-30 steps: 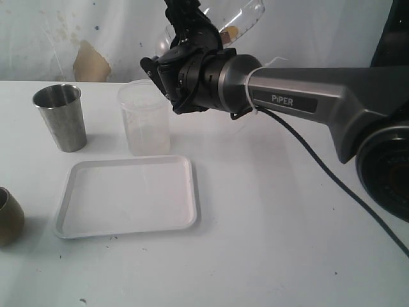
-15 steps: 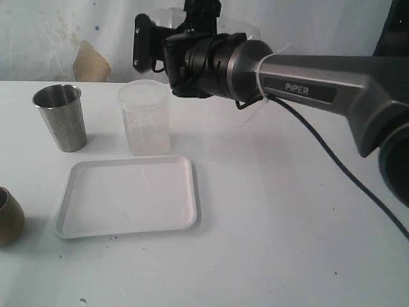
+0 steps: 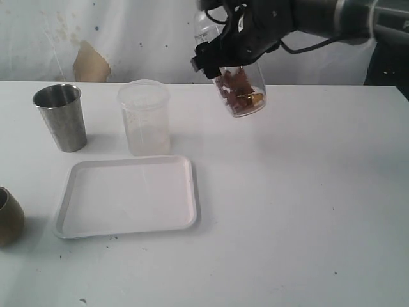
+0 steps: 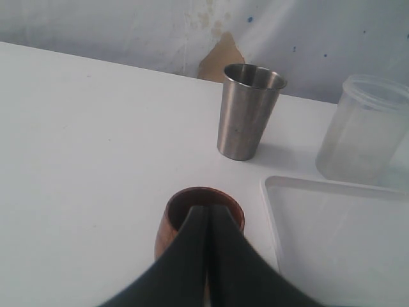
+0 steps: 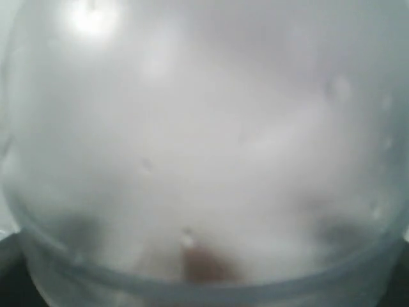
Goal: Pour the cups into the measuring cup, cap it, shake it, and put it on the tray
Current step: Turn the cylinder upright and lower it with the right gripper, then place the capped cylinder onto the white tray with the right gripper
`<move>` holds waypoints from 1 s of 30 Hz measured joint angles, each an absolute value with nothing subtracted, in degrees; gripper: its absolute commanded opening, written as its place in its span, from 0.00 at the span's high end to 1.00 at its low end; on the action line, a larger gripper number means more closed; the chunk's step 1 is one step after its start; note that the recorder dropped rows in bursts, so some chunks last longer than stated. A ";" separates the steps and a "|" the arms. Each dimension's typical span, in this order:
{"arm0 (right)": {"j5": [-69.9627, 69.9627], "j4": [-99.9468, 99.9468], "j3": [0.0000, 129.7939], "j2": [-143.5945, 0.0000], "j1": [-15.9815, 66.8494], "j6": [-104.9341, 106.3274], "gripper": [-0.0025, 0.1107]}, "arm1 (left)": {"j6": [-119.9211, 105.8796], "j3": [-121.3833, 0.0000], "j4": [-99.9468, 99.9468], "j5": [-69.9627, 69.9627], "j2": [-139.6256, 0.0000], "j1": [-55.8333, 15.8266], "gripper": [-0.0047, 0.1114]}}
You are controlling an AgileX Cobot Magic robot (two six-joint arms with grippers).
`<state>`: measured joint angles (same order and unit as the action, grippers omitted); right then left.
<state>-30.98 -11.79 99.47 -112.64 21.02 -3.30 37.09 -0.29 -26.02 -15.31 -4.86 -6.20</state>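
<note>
Lying flat, the tray (image 3: 128,198) sits front left. Our right arm (image 3: 332,13) comes in high from the right; our right gripper (image 3: 229,50) clamps the tilted measuring cup (image 3: 243,96) aloft behind the tray. Our left gripper (image 4: 208,217) hangs closed by the wooden cup (image 4: 179,201), near the tumbler (image 4: 248,112).

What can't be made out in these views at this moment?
- wooden cup: exterior view, cut off by the left edge; left wrist view, the shut fingers hide most of its inside.
- measuring cup: right wrist view, only blur; exterior view, the right gripper covers its upper part, scale and cap unreadable.
- frosted cup: left wrist view, cut by the frame edge.
</note>
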 measured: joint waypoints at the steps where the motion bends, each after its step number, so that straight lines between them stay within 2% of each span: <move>1: -29.23 -8.99 98.03 -111.66 20.50 -2.80 0.98 | 37.09 -0.29 -26.02 -15.31 -4.86 -6.20 0.95; 5: -18.78 -1.39 89.62 -107.39 19.32 -2.82 0.98 | 37.09 -0.29 -26.02 -15.31 -4.86 -6.20 0.95; 13: 9.81 0.32 69.48 -99.90 19.24 -10.08 0.98 | 37.09 -0.29 -26.02 -15.31 -4.86 -6.20 0.95; 22: 46.85 -7.75 49.07 -98.54 18.98 -22.28 0.98 | 37.09 -0.29 -26.02 -15.31 -4.86 -6.20 0.95; 30: 55.55 -29.53 47.29 -98.54 20.30 -28.84 0.98 | 37.09 -0.29 -26.02 -15.31 -4.86 -6.20 0.95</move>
<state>55.55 -29.53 47.29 -98.54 20.30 -28.84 37.09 -0.29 -26.02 -15.31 -4.86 -6.20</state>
